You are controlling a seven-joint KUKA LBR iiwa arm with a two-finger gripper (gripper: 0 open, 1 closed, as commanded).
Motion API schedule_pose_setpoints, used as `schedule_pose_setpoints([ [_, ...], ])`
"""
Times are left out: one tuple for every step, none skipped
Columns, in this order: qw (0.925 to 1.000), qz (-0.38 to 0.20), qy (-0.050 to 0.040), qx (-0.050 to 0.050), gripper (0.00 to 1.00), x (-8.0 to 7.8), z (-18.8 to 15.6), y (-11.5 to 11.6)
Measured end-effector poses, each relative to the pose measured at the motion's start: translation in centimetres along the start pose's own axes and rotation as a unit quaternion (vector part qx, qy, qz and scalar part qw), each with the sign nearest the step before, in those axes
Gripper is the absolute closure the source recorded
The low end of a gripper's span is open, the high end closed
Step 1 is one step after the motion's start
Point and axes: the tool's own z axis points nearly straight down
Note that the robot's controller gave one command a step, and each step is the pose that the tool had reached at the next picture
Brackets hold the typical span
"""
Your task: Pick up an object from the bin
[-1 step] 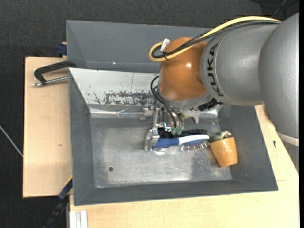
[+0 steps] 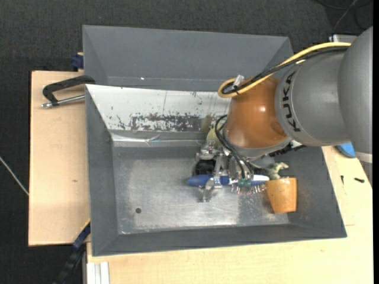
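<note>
The grey bin (image 2: 118, 176) holds its few things right of centre. There the gripper (image 2: 206, 189) sits low over the left end of a slender blue thing (image 2: 194, 181), shaped like a toothbrush, which lies crosswise on the floor with a pale, bristly right end. I cannot tell whether the gripper is open, closed or gripping it. Just beyond that right end lies an orange tapered thing (image 2: 282, 195).

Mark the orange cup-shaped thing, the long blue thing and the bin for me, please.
orange cup-shaped thing (image 2: 282, 195), camera view, middle of its side.
long blue thing (image 2: 195, 181), camera view, its left blue end.
bin (image 2: 154, 200), camera view, bare floor left of the things.
</note>
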Motion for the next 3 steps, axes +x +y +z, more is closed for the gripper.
schedule_pose_setpoints([
  [1.0,-0.002,-0.0044,0.0,1.0,-0.3,-0.3,0.2],
  [0.9944,-0.106,-0.0021,0.003,1.0,-0.1,-20.3,1.6],
  [0.9439,-0.33,0.0025,0.002,1.0,-0.6,-19.8,2.1],
])
